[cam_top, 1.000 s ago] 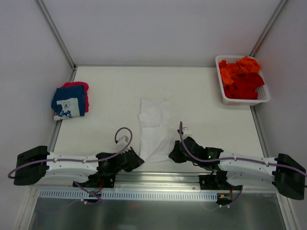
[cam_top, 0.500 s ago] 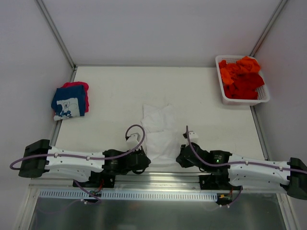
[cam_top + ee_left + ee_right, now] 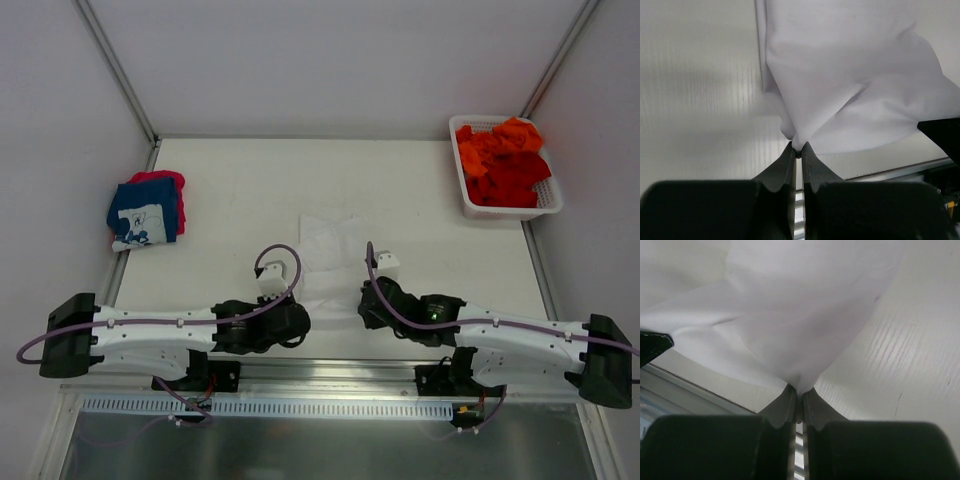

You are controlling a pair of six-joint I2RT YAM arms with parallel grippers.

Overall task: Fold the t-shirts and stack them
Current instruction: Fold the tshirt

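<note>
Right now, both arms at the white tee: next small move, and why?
Probably carry both pinched corners forward together, over the white t-shirt, folding it in half. The left gripper and right gripper are each shut on a near corner, and the rest lies spread beyond them.

My overhead view is bright and evenly lit with faint shadows, while both wrist views blur at the near black gripper fingers (image 3: 780, 170), and the crumpled white cloth t-shirt (image 3: 840, 65) nearly washes out against the pale ribbed table (image 3: 700, 100), grey shading marking its folds.
</note>
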